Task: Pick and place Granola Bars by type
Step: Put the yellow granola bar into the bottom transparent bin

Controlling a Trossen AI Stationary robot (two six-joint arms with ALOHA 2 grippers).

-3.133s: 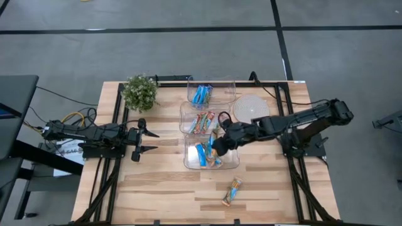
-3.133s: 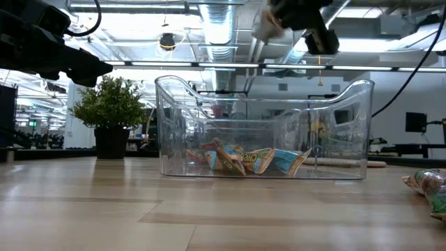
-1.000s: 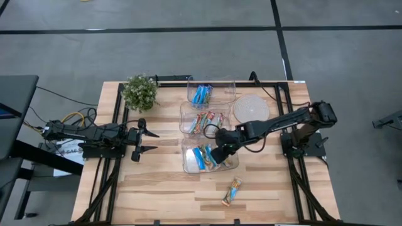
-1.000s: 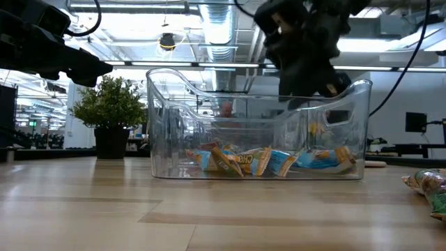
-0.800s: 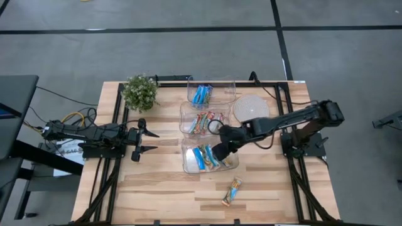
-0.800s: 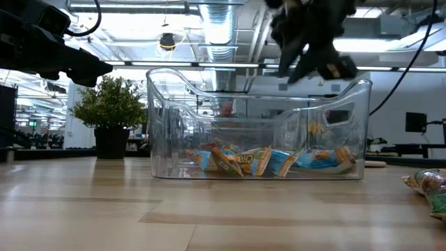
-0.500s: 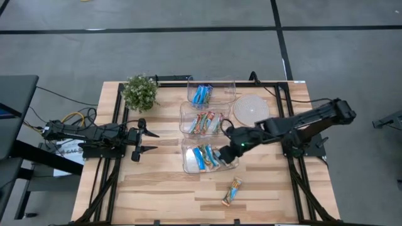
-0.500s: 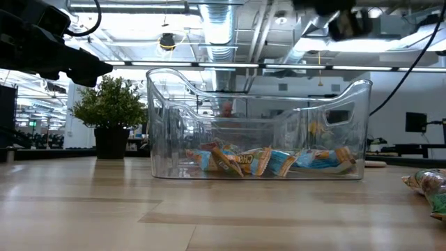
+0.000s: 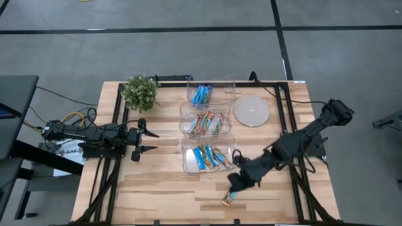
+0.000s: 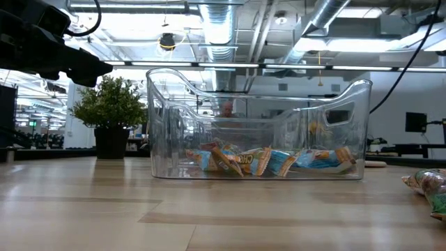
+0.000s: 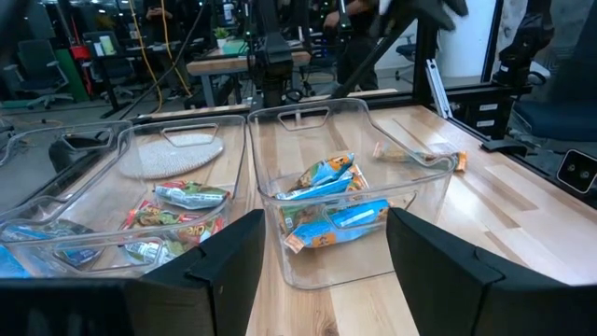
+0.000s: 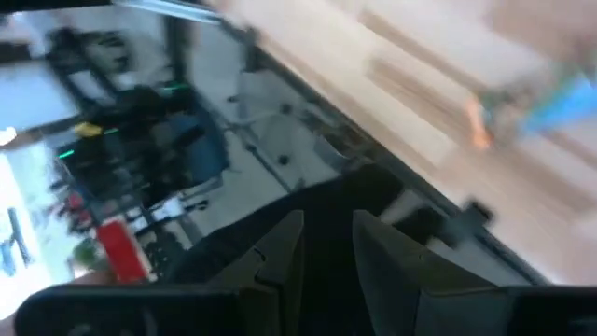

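Note:
Three clear tubs stand in a row on the table. The far tub [image 9: 223,91] holds blue bars [image 9: 201,94], the middle tub [image 9: 183,119] red-green-orange bars [image 9: 204,121], and the near tub [image 9: 186,157] tan-orange and light-blue bars [image 9: 207,156] [image 10: 272,160]. One tan-orange and light-blue bar [image 9: 230,194] [image 10: 428,188] lies flat on the table near the near edge. My right gripper [image 9: 233,183] [image 12: 328,247] hangs well above that bar's far end, part open, blurred in its wrist view. My left gripper [image 9: 156,141] [image 11: 326,266] waits open, left of the tubs.
A potted plant [image 9: 139,92] [image 10: 111,111] stands at the far left corner. A round pale disc [image 9: 251,111] lies right of the middle tub. Black frame rails run along the table's left, right and far edges. Bare wood lies left of the loose bar.
My right gripper has swung from above the near tub toward the table's near edge. It now stands over the loose bar. The near tub holds one more bar; the bars in the other tubs and the loose bar have stayed put.

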